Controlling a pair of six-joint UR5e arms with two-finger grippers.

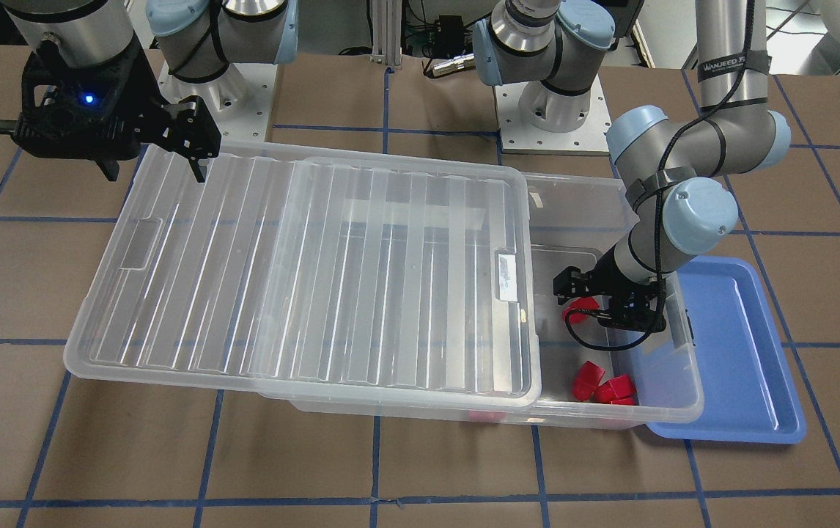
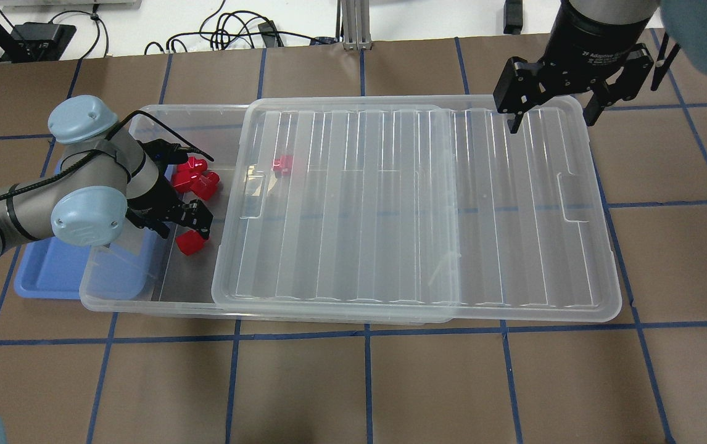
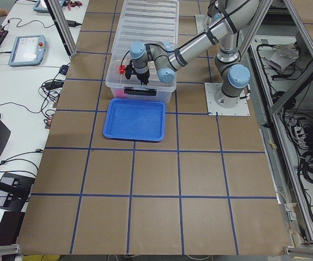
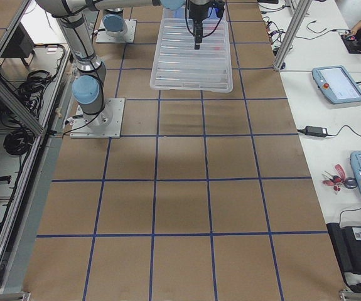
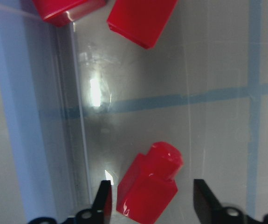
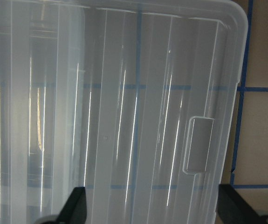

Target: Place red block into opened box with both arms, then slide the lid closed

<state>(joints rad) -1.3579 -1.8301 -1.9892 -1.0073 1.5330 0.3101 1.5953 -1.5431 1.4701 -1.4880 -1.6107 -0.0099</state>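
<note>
The box (image 2: 144,117) lies across the table with the ribbed lid (image 2: 421,203) slid toward my right side, so the box's left end is uncovered. In that open end my left gripper (image 2: 196,225) reaches down, open. A red block (image 5: 147,186) lies on the box floor between its fingers, close to one finger (image 5: 103,200) and apart from the other. More red blocks (image 2: 196,176) lie nearby on the floor, and another red block (image 2: 282,163) shows through the lid. My right gripper (image 2: 554,117) hovers open over the lid's far corner, holding nothing.
A shallow blue tray (image 2: 45,277) sits beside the box's left end, below my left arm's elbow. The lid overhangs the box on my right side. Brown table surface with blue tape lines surrounds the box.
</note>
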